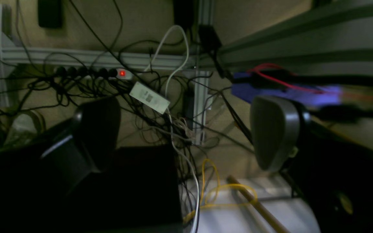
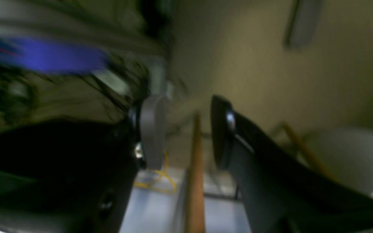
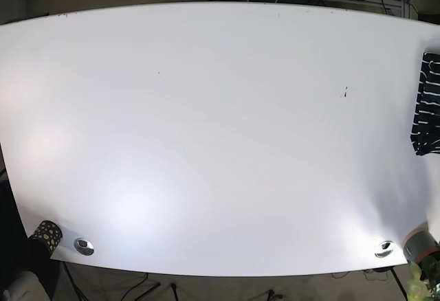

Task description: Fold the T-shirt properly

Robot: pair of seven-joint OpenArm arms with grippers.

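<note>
Wide white table [image 3: 206, 143] fills base view; small dark speck [image 3: 346, 93] at 3 o'clock, two round metal fittings near the 7 [image 3: 84, 247] and 5 o'clock [image 3: 383, 249] corners. White power strip with red lit switch [image 1: 121, 73] at 11 o'clock in left wrist view, tangled black cables [image 1: 86, 87] around it, white rectangular adapter [image 1: 149, 97] just beside. Looped yellow cable [image 1: 228, 194] at 6 o'clock, thin wooden rod [image 1: 257, 207] crossing it.
</note>
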